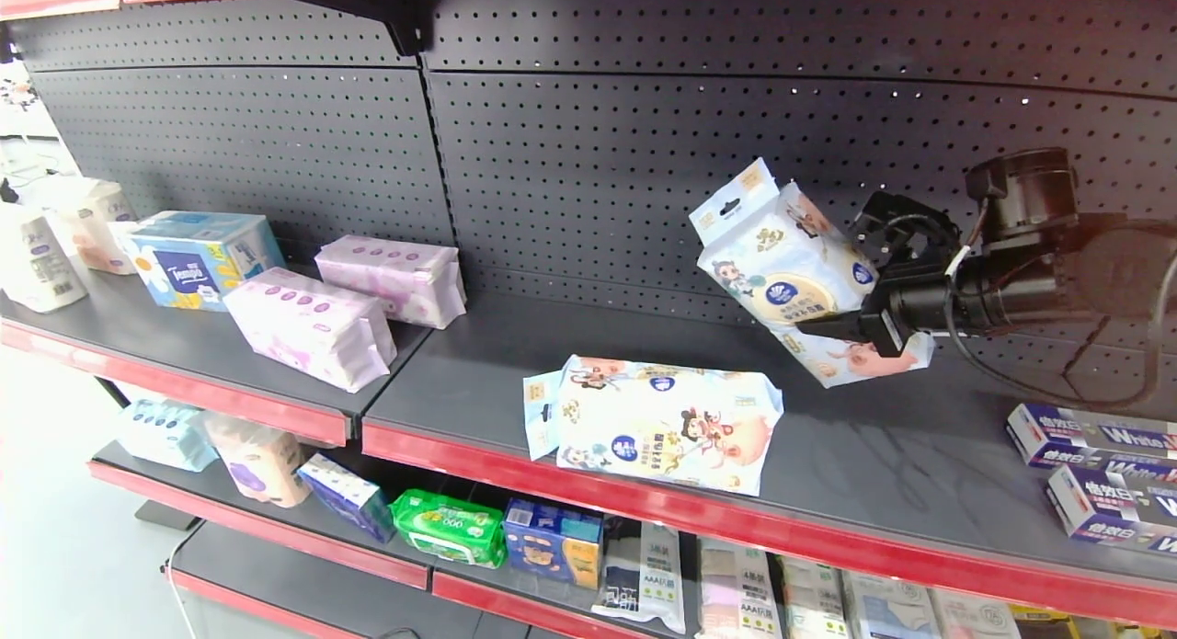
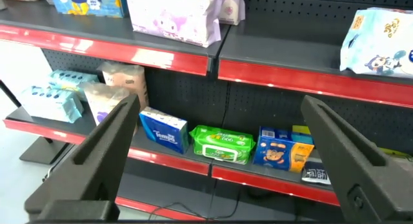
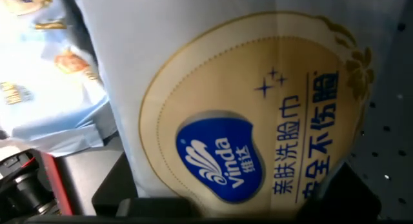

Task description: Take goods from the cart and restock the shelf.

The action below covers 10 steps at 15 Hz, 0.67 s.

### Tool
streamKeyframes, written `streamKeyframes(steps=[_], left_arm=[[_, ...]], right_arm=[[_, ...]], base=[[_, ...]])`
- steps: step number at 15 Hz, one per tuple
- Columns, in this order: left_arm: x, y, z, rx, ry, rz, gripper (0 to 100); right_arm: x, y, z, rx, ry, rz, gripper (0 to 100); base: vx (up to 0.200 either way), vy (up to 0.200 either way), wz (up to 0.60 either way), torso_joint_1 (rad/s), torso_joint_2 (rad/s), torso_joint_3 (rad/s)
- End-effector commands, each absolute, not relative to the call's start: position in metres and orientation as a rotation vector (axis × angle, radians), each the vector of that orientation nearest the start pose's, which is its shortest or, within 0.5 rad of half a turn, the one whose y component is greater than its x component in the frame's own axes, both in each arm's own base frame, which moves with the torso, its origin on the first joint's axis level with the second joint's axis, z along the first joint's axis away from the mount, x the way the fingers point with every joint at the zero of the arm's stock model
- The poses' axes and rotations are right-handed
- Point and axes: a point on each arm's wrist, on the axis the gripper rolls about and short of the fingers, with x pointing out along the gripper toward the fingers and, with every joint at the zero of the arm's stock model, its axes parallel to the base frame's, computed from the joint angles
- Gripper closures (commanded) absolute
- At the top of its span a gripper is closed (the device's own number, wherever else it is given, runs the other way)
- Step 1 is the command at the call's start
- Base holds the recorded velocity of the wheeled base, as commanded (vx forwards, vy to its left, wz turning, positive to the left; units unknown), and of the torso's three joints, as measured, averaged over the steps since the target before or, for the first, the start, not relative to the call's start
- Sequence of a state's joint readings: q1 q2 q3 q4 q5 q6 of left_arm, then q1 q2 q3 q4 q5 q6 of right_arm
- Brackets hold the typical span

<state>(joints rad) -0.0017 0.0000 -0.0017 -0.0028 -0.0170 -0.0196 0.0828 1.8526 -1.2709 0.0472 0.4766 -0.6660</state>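
Though soft, glossy pack (image 1: pixel 780 253) in right hand (image 1: pixel 851 280)

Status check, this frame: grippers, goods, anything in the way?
Left gripper open, empty. Right gripper shut on tissue pack, tilted above the shelf. Second pack lies flat to its left, not touching; toothpaste boxes at far right.

Right arm (image 1: pixel 1030 285) black, cylindrical joints; left claw (image 2: pixel 219 101) black, angular.

Cartoon-printed tissue pack (image 1: pixel 791 271) — tilted above shelf (image 1: pixel 874 464)
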Motion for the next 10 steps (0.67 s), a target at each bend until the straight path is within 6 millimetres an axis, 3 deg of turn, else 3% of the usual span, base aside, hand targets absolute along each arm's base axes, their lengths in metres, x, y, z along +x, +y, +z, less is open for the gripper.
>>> streamKeyframes(steps=[1,10], left_arm=[[-0.023,0.000,0.076,-0.020,-0.004,-0.018,0],[-0.023,0.000,0.076,-0.020,-0.004,-0.018,0]], right_arm=[[0.365,0.041,0.182,-0.493,0.449,0.729,100],[0.382,0.058,0.160,-0.503,0.486,0.775,100]], base=[[0.000,0.000,0.00,0.000,0.00,0.000],[0.000,0.000,0.00,0.000,0.00,0.000]])
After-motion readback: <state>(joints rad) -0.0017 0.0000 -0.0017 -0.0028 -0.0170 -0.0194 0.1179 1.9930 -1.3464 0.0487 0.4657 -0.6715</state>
